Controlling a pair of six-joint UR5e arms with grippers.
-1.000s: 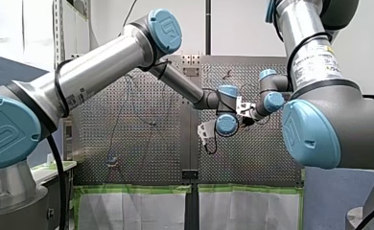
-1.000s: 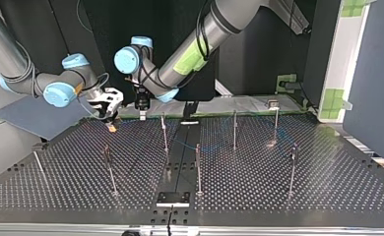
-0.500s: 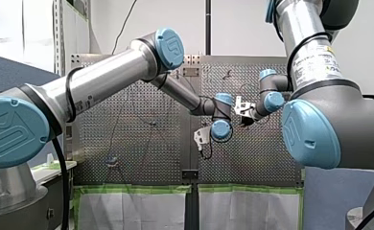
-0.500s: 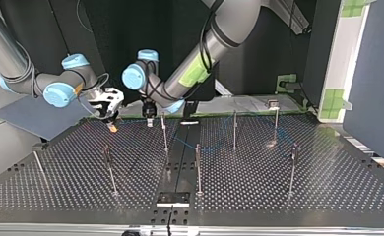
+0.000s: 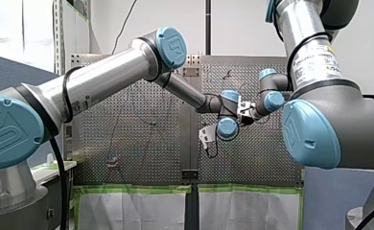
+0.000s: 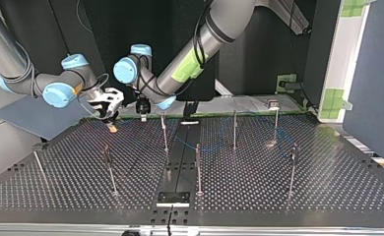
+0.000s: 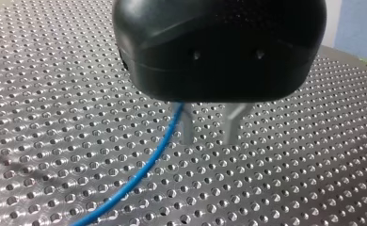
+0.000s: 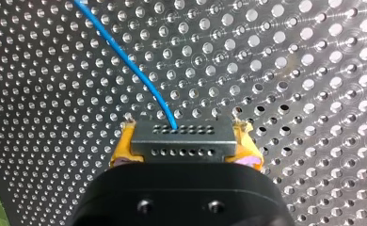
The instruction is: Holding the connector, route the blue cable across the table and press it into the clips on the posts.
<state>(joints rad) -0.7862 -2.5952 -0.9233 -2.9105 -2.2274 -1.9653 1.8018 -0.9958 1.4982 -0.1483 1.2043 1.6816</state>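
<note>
In the right wrist view my right gripper [image 8: 184,143] is shut, its yellow pads [image 8: 123,146] clamping the grey connector [image 8: 182,141]. The blue cable [image 8: 130,66] leaves the connector and runs away over the perforated table. In the left wrist view my left gripper [image 7: 210,129] hangs just above the table with its two metal fingers [image 7: 187,126] apart and nothing between them. The blue cable [image 7: 139,174] passes along the outer side of one finger. In the top view my left gripper [image 6: 142,115] stands close beside my right gripper [image 6: 111,125] at the table's far edge.
Several thin posts stand on the table [image 6: 328,187] in the top view, one [image 6: 164,132] just in front of my left gripper, others [image 6: 198,167] [image 6: 234,130] further toward that view's right. A black plate [image 6: 173,198] sits at the near edge.
In the top view my left gripper swung toward the view's right and lower, then came back left, next to my right gripper. My right arm has stayed still with the connector.
</note>
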